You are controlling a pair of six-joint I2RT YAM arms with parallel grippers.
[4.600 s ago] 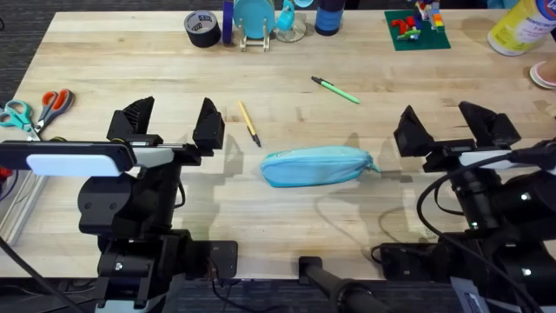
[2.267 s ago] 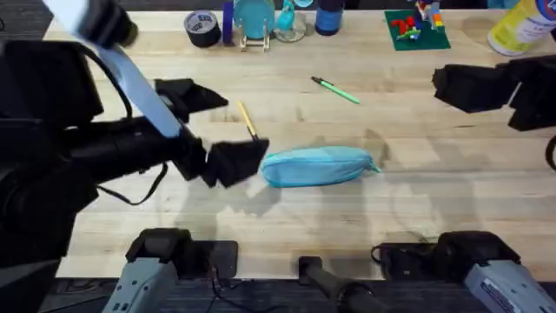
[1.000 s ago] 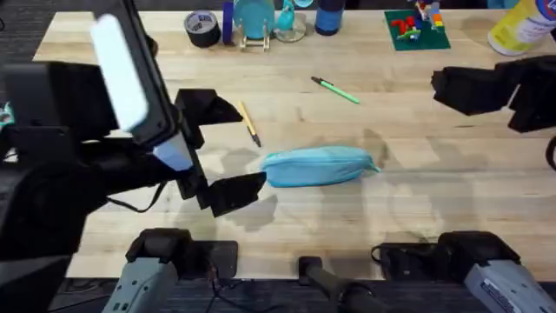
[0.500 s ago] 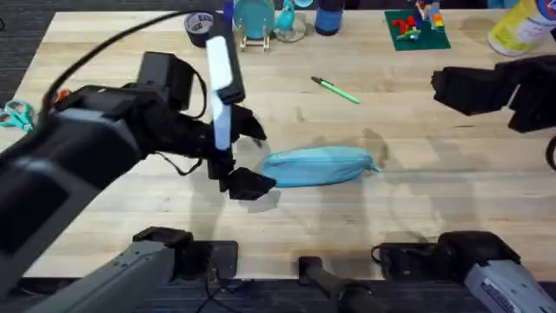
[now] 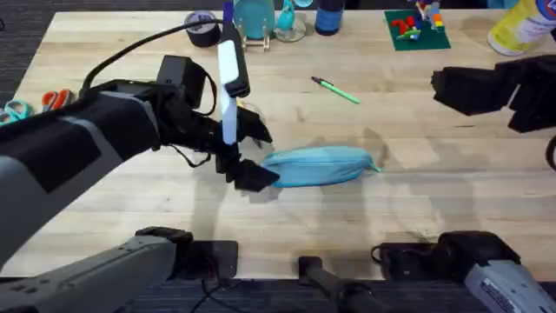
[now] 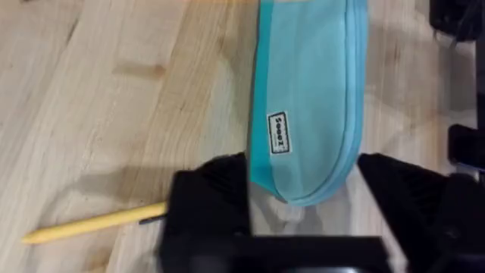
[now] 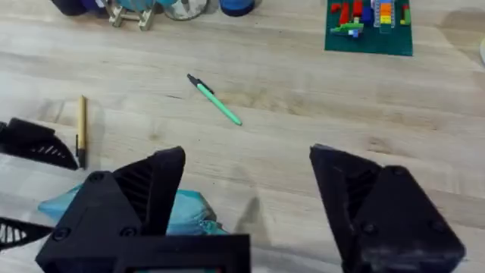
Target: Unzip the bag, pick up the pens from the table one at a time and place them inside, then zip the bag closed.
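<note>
While the bag (image 5: 319,165) lies zipped near the middle of the bench (image 5: 130,217), the left tool (image 5: 250,155) stands wide astride its left end, one finger on each side, gripping nothing. The unzipping step looks to be just beginning: the next move probably calls for pinching that end to steady it. The right tool (image 7: 246,193) hangs wide and empty, well off to the right. The bag's long axis runs left to right, its pull at the right end. The yellow pen (image 5: 248,122) and green pen (image 5: 335,89) lie beyond it.
</note>
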